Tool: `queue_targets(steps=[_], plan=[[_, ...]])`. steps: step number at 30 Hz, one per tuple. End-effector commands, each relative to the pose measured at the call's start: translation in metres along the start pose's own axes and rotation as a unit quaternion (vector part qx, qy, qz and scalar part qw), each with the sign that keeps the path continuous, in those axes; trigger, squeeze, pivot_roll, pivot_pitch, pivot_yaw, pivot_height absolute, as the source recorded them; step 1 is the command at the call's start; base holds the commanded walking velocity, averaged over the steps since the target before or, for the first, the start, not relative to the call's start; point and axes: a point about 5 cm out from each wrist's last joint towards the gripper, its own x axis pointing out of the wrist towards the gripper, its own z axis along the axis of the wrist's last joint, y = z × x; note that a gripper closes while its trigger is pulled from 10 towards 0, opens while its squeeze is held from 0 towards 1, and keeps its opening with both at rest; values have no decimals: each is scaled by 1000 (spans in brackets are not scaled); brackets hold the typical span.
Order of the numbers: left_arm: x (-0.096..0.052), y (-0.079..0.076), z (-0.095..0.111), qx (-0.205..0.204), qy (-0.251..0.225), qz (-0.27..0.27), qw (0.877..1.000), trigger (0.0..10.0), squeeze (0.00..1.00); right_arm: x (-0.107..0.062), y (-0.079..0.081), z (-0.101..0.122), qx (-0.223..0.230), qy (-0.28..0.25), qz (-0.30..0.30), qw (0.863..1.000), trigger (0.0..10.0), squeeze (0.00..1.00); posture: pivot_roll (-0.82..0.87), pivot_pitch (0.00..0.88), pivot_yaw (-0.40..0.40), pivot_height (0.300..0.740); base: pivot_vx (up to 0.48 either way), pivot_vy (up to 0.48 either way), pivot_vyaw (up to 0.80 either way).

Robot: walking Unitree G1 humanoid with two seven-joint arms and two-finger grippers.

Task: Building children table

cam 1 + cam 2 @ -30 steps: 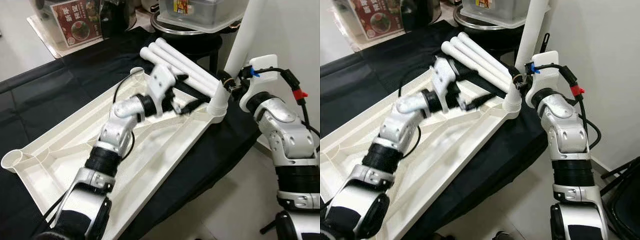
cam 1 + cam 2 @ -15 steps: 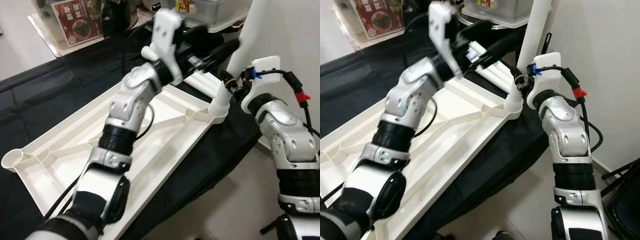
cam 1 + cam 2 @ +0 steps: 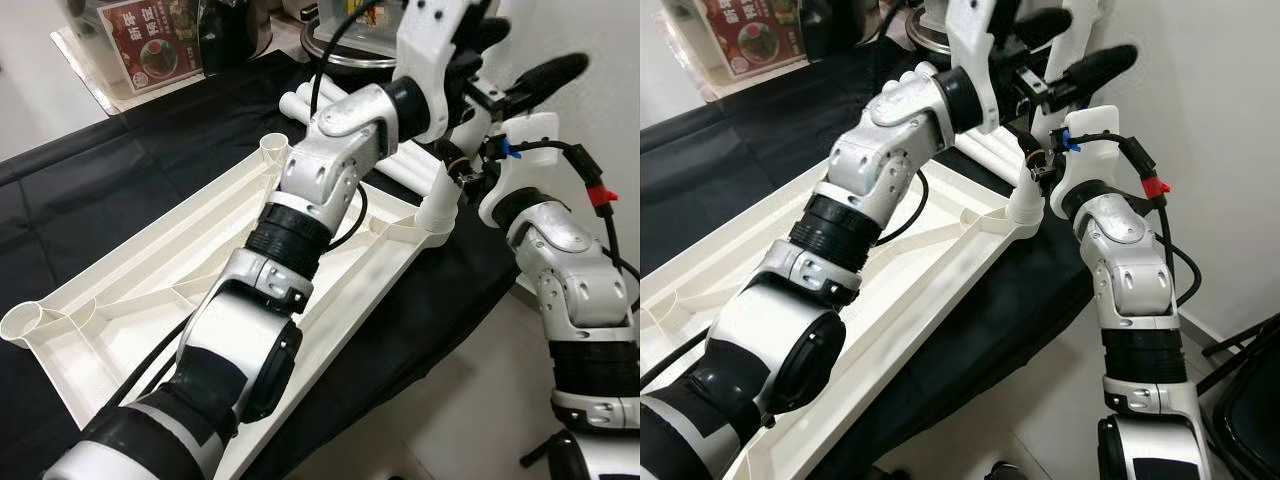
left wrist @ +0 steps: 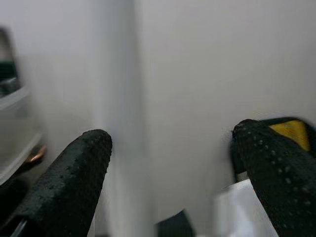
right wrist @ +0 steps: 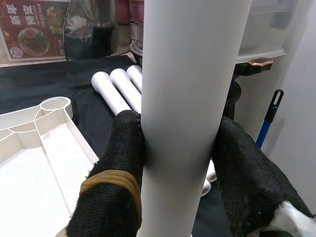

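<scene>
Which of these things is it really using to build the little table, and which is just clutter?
Part of the job:
- white tabletop, lying upside down
- upright leg, gripped by the right hand
- spare legs on the black cloth
- left hand, open, raised near the upright leg

Lying about:
- food poster
- plastic container
- blue-handled tool

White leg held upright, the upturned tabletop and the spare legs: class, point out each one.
White leg (image 5: 190, 89), right wrist view, mid shaft between the fingers.
Upturned tabletop (image 3: 150, 270), left eye view, ribbed underside.
Spare legs (image 5: 117, 89), right wrist view, middle leg's shaft.
</scene>
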Motion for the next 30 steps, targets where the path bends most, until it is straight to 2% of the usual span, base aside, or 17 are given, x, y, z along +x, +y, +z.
queue_targets(steps=[1, 9, 12, 17, 22, 23, 24, 25, 30], plan=[[1, 4, -1, 6, 4, 19, 1000, 10000, 0, -8, 1, -57, 4, 135, -12, 991, 10000, 0, -87, 150, 56, 740, 0, 0, 0], [11, -3, -6, 3, 18, 32, 999, 10000, 0, -7, 4, -56, 5, 132, -9, 991, 10000, 0, -91, 150, 57, 740, 0, 0, 0], [13, -3, -6, -11, 14, 42, 999, 10000, 0, -8, 4, -56, 4, 131, -8, 991, 10000, 0, -89, 150, 57, 740, 0, 0, 0], [22, -17, 0, -24, -8, 14, 1000, 10000, 0, -8, 6, -57, 5, 131, -6, 991, 10000, 0, -88, 146, 58, 740, 0, 0, 0], [28, -25, -2, -21, 1, 11, 1000, 10000, 0, -8, 7, -57, 6, 130, -5, 991, 10000, 0, -92, 143, 62, 740, 0, 0, 0], [29, -25, -4, -17, 7, 17, 1000, 4824, 0, -8, 7, -56, 6, 129, -5, 992, 10000, 0, -95, 143, 65, 740, 0, 0, 0], [30, -25, -5, -15, 11, 22, 1000, 4824, 0, -8, 7, -56, 6, 129, -5, 992, 10000, 0, -95, 142, 65, 740, 0, 0, 0], [30, -25, -6, -10, 14, 27, 999, 0, 0, -8, 7, -56, 6, 128, -6, 992, 10000, 0, -96, 141, 66, 740, 0, 0, 0], [30, -21, -9, 5, 26, 43, 999, 0, 0, -9, 6, -55, 6, 127, -7, 992, 10000, 0, -97, 139, 68, 740, 0, 0, 0]])
